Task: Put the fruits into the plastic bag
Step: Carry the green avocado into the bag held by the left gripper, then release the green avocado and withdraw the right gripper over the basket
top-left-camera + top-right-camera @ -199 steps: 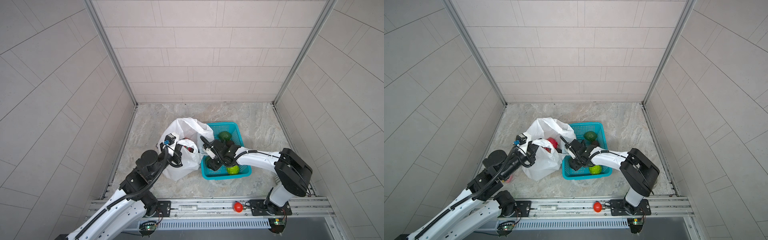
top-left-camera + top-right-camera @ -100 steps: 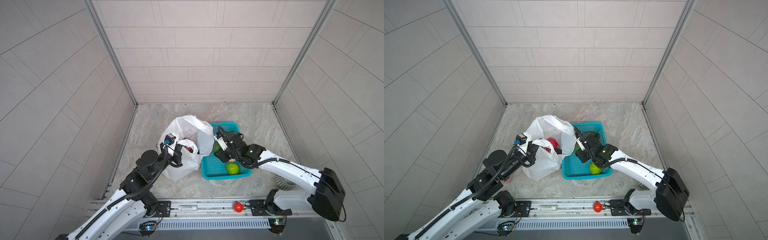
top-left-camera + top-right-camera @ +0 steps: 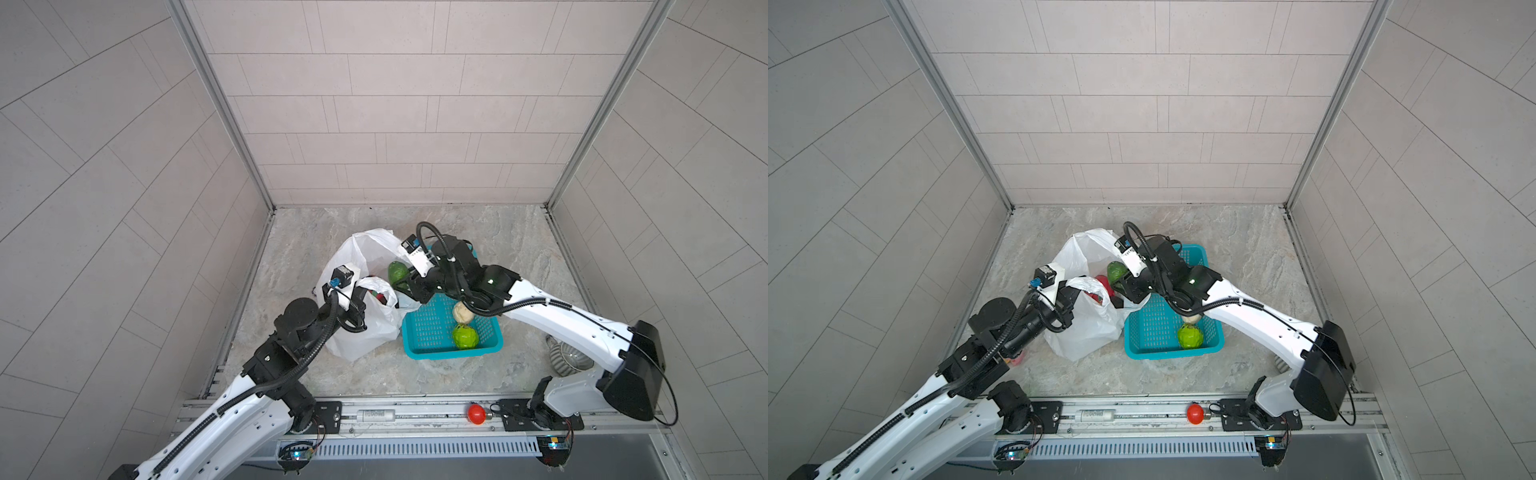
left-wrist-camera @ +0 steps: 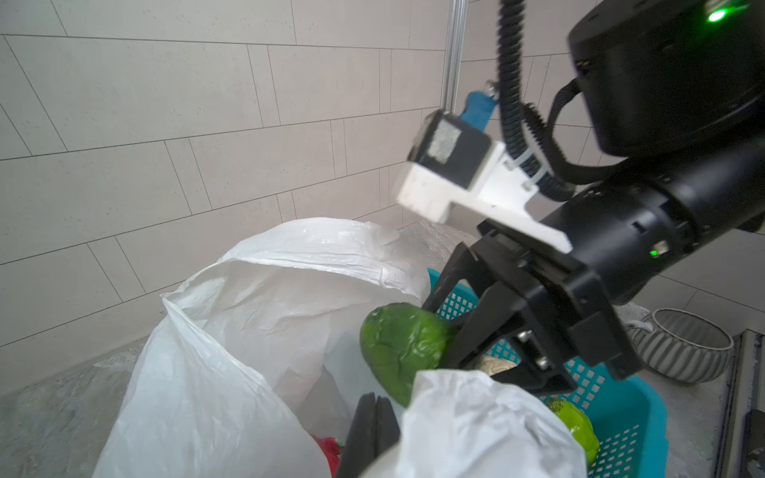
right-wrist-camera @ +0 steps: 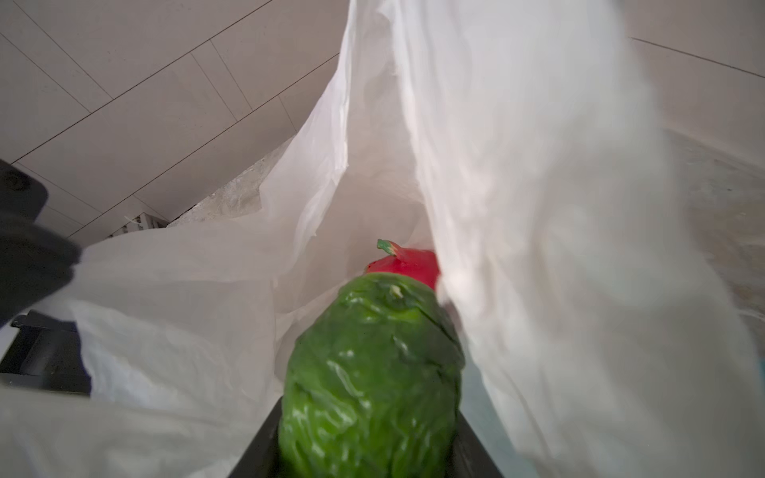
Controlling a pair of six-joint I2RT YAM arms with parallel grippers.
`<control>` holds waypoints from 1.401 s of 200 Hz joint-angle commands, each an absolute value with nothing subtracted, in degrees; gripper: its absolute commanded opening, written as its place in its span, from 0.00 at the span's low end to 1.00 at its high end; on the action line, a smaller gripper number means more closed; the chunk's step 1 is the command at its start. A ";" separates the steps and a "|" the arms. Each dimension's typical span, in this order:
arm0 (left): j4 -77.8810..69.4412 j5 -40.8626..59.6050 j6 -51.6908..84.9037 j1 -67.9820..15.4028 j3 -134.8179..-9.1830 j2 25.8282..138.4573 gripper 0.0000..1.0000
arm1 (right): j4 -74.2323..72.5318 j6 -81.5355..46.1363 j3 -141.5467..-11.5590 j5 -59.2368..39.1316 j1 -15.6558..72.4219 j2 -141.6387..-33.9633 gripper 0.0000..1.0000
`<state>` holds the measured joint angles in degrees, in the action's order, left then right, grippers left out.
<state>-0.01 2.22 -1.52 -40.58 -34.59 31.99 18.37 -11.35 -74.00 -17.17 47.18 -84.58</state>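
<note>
The right tool (image 3: 404, 283) is closed around the dark green avocado (image 3: 397, 272). Its two black fingers (image 4: 463, 331) press on one end of the fruit, and the other end sticks out in front of the tool. The avocado is held in the air at the open mouth of the plastic bag (image 3: 361, 332), just left of the far left corner of the teal basket (image 3: 449, 354). In the right wrist view the avocado (image 5: 372, 380) is between the white walls of the bag (image 5: 538, 207), and the dragon fruit (image 5: 407, 265) lies deeper inside, beyond it. I cannot tell if the two fruits touch.

The left tool (image 3: 360, 297) is fully closed and it pinches the near edge of the bag, so the mouth stands open. In the left wrist view its fingers (image 4: 374, 430) are pressed together, with white plastic bunched just beside them.

The bag stands on the desk (image 3: 498, 249), touching the left side of the basket. Two fruits lie in the basket: the cream knobbly ball (image 3: 462, 312), and just near of it the bright green bumpy ball (image 3: 465, 336).

A grey ribbed bowl (image 3: 565, 359) stands on the desk to the right, beside the right arm. A red ball (image 3: 476, 413) sits on the near rail.
</note>
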 commanded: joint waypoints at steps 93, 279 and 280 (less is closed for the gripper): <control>3.02 4.69 -1.34 -40.59 -36.37 28.21 0.00 | 29.04 -6.98 -87.80 -28.95 54.65 -109.82 0.44; -1.25 3.62 0.85 -40.53 -34.92 30.51 0.00 | 28.82 -5.45 -75.39 -20.90 40.86 -80.87 0.85; -1.29 3.57 0.91 -40.57 -34.91 30.55 0.00 | 28.83 -5.45 -75.27 -20.95 40.82 -80.64 0.85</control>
